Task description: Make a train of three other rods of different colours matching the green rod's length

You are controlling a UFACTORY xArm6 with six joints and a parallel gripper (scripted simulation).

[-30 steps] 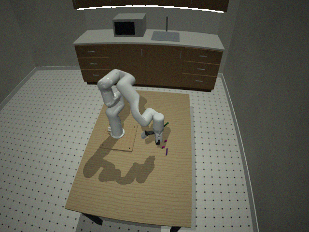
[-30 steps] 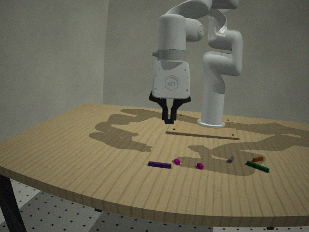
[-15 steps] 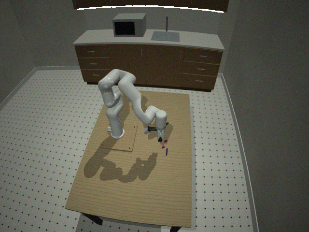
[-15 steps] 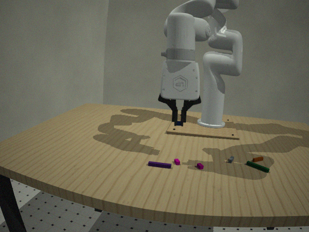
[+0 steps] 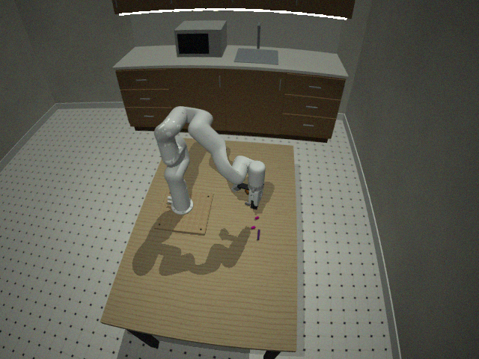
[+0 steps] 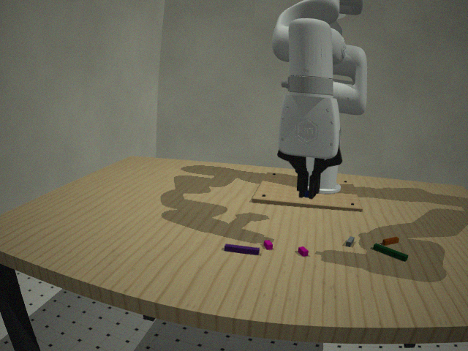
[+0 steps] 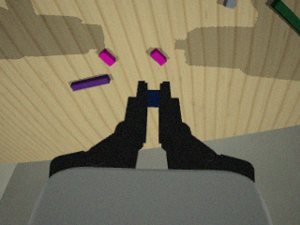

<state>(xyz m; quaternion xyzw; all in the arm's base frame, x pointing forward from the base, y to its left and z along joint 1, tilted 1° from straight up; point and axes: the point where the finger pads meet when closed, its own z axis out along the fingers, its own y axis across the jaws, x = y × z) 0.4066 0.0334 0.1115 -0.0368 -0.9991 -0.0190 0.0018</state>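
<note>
Two small magenta blocks lie apart; the black two-fingered gripper, nearly shut, pinches a little blue block above the table.

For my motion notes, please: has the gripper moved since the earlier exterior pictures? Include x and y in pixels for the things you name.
Yes. The gripper (image 5: 254, 205) (image 6: 306, 195) (image 7: 153, 95) has moved rightward in the exterior view, judged against the wooden base board (image 5: 193, 224) (image 6: 287, 200).
</note>
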